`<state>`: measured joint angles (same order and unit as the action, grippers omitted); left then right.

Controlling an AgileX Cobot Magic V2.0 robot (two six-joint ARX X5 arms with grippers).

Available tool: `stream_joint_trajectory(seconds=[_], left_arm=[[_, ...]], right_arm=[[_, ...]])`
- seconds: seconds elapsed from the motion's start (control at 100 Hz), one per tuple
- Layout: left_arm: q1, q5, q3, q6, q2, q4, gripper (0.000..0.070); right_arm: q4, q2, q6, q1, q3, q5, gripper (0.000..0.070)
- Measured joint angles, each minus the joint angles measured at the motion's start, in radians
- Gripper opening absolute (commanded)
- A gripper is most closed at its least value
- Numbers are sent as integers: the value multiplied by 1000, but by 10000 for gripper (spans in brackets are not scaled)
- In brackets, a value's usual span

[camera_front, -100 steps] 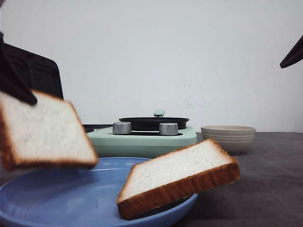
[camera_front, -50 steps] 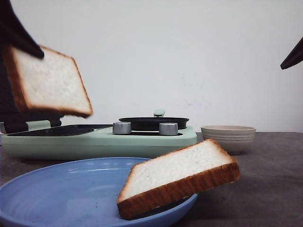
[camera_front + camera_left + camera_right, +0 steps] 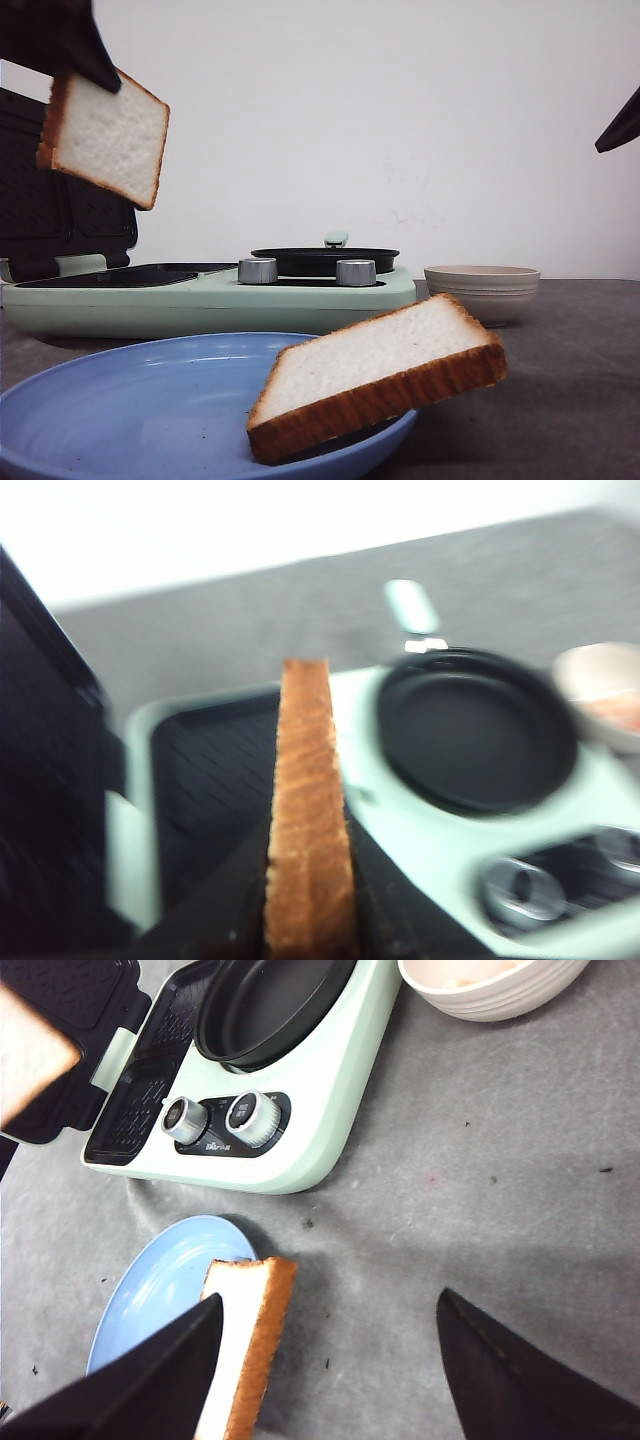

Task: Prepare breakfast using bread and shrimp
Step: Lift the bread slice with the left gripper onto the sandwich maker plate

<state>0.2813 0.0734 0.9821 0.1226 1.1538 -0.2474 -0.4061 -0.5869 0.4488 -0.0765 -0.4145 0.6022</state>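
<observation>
The left claw [image 3: 308, 920] is pinching one slice of bread [image 3: 105, 137] by its edge. Its two fingers [image 3: 225, 900] press on both flat sides of the slice, so the claw is only as wide as the bread is thick. The slice hangs down from the claw, tipped a bit, high up in the air. Right under the claw is the dark grill plate [image 3: 215, 780] of the green breakfast maker [image 3: 300, 295]. The grill's black lid [image 3: 60, 220] stands open just behind the claw. The round black pan [image 3: 470, 730] sits off to one side of the claw, on the same machine.

The job right now looks like putting this slice on the grill plate. To do it well, the claw should go down slowly and tip the bread flat, so it lies down inside the plate and not on the rim. It should keep away from the open lid. It should let go only when the bread is very low, so it does not flop or bounce out.

The right claw [image 3: 330, 1360] is spread wide and holds nothing. The second slice [image 3: 375, 375] is just beside one of its fingers, leaning on the rim of the blue plate [image 3: 130, 400], which sits on the grey tabletop [image 3: 480, 1180]. A pale bowl [image 3: 482, 288] is well beyond that claw, near the machine.
</observation>
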Motion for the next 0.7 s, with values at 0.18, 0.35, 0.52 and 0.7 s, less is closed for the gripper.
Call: stream_joint_trajectory(seconds=[0.18,0.35,0.52,0.7], left_arm=[[25,-106,83,167,139,67,4],[38,-185,176,311,285,119,3],[55,-236,264,446,436,129,4],[75,-322,349,512,552,148,3]], right_arm=[[0,0,-4,0,0,0,418],[0,0,-7,0,0,0,418],[-6,0,-20,0,0,0,418],[-34,0,-34,0,0,-1,418]])
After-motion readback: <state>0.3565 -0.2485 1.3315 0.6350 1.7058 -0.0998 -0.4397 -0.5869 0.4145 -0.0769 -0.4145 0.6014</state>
